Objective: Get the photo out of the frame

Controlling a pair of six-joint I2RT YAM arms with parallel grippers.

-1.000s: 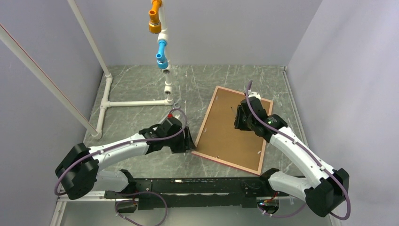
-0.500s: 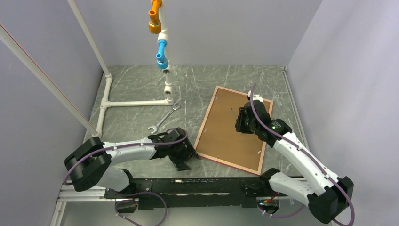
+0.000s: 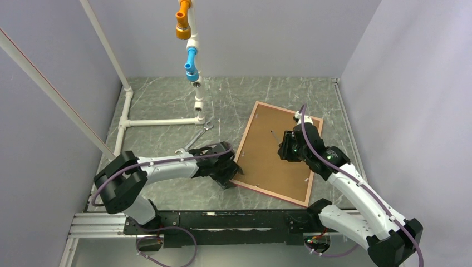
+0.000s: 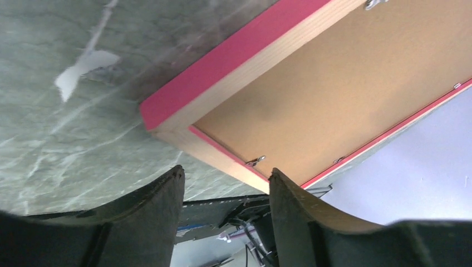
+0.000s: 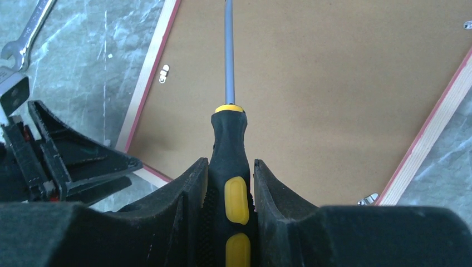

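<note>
Pink-red frame (image 3: pixel 261 161) lies back-up on marble table (image 3: pixel 167 105), its near-left corner just ahead of the left gripper's (image 4: pixel 225 181) parted jaws; right gripper (image 5: pixel 229 167) clamps a screwdriver (image 5: pixel 227 55) over the brown backing (image 5: pixel 323 78).

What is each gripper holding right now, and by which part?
The right gripper clamps a screwdriver by its black-and-yellow handle. The left gripper is open beside a corner of the frame, holding nothing.

The left gripper (image 3: pixel 227 172) is shifted from the frame's (image 3: pixel 273 193) left edge, 1 second ago, to its near-left corner, jaws apart. The wrench (image 3: pixel 195 142) is uncovered. The right gripper (image 3: pixel 284 148), clamped on the screwdriver (image 3: pixel 274 135), is drawn slightly nearer.
</note>
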